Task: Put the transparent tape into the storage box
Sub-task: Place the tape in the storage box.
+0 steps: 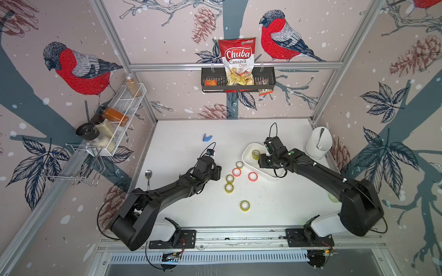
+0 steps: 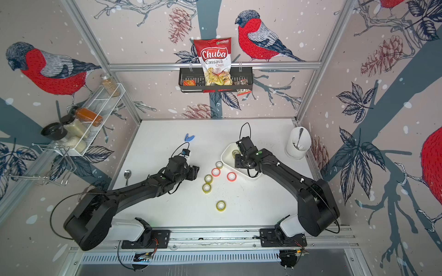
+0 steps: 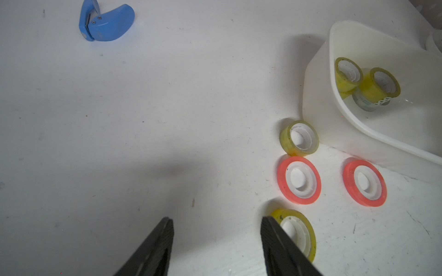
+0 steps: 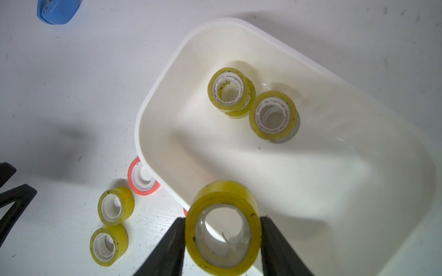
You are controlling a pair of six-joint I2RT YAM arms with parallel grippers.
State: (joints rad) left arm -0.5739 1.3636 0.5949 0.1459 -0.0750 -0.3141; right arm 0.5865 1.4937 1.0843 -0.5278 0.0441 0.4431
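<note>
Right wrist view: one transparent tape roll was recorded clamped in the right tool above the storage box; at least two stored rolls were counted inside; four loose rolls were left on the counter; the left tool was held apart, empty

Four tape rolls in storage box; six more rolls on table, left.

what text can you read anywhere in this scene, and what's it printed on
"Chuba": on the red chip bag in the black wall basket.
"Cassava Chips": same bag, below the brand.
Too blurred: green logo at the bag's top.
Too small: snack packets in the basket.
</note>
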